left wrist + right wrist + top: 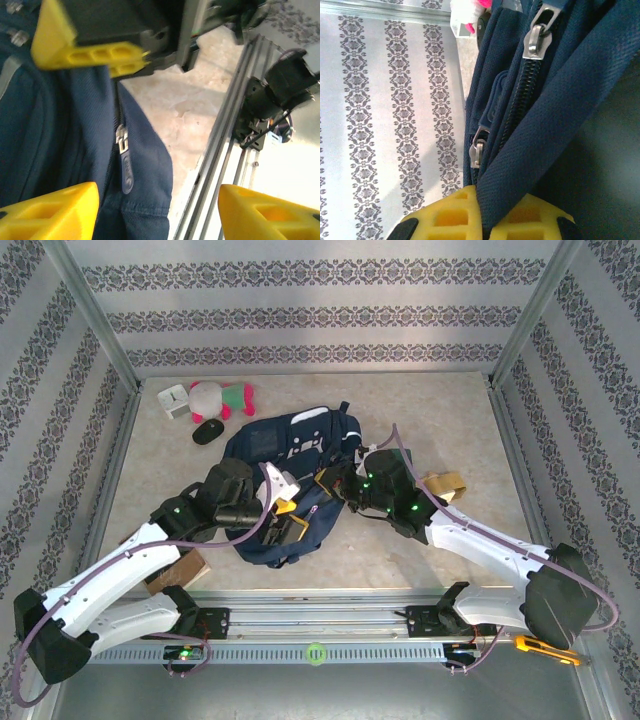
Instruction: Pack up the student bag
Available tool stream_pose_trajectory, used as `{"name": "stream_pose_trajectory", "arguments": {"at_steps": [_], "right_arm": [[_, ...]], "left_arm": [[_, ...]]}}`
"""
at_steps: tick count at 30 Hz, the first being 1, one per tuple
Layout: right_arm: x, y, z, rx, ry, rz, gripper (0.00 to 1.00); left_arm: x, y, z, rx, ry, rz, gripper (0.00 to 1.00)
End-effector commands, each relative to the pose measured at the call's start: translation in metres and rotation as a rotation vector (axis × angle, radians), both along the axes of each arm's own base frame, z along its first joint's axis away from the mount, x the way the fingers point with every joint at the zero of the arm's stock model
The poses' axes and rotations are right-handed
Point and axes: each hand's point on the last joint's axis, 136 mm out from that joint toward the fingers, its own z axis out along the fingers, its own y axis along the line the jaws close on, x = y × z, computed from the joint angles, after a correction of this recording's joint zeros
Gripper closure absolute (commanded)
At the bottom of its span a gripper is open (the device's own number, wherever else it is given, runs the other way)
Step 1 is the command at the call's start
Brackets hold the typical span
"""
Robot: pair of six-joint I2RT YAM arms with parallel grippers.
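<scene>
Beige table (400, 565); navy student bag (290, 455) slumped at its centre. Clenched on a fold of the bag's fabric, the right gripper (482, 220). Released, yellow fingers spread wide above the bag's near edge, the left gripper (160, 215), with a zip pull (125, 170) lying untouched beneath the gap.

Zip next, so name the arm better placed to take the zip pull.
Left. The left gripper is open, zip pull between its fingers; the right gripper is shut on backpack fabric.
</scene>
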Motion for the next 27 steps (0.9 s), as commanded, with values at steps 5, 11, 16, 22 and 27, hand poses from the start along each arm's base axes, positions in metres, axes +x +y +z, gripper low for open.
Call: {"name": "stream_pose_trajectory", "arguments": {"at_steps": [5,11,16,22,27], "right_arm": [[0.005,0.013,0.059,0.081,-0.141,-0.014,1.00],[0.007,0.014,0.062,0.080,-0.146,-0.022,1.00],[0.009,0.012,0.060,0.066,-0.147,-0.037,1.00],[0.012,0.015,0.063,0.060,-0.152,-0.033,1.00],[0.011,0.019,0.064,0.057,-0.153,-0.020,1.00]], "left_arm": [[0.024,0.000,-0.012,-0.100,0.231,0.315,0.39],[0.020,-0.006,-0.019,-0.092,0.324,0.327,0.40],[0.014,0.001,0.013,-0.129,0.206,0.292,0.40],[-0.017,0.004,0.017,-0.100,0.261,0.195,0.39],[-0.033,0.002,-0.003,-0.038,0.352,0.161,0.39]]}}
